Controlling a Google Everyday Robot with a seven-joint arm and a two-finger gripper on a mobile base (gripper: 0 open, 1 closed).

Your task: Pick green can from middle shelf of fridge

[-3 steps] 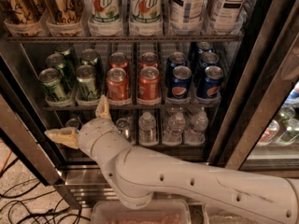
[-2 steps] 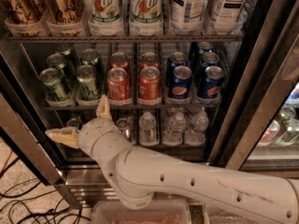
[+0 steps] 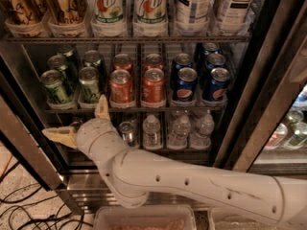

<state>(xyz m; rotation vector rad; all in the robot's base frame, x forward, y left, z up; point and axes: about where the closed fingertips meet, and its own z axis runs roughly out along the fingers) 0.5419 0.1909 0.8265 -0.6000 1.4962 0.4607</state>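
The fridge (image 3: 268, 104) stands open in front of me, with a steel frame and a dark interior. Its middle shelf (image 3: 139, 110) holds rows of cans: green cans (image 3: 90, 84) on the left, red-orange cans (image 3: 121, 86) in the middle, dark blue cans (image 3: 184, 84) on the right. The front left green can (image 3: 54, 86) stands at the shelf's edge. My gripper (image 3: 79, 121) is open and empty, just below the shelf's front edge under the green cans. One tan finger (image 3: 102, 107) points up at the shelf, the other (image 3: 58, 135) points left.
Tall bottles (image 3: 151, 8) fill the rack above. Small water bottles (image 3: 151, 130) stand on the rack below, behind my wrist. The glass door (image 3: 288, 128) is at the right. Cables (image 3: 29, 210) lie on the floor at the left. A clear bin (image 3: 144, 218) sits below my arm.
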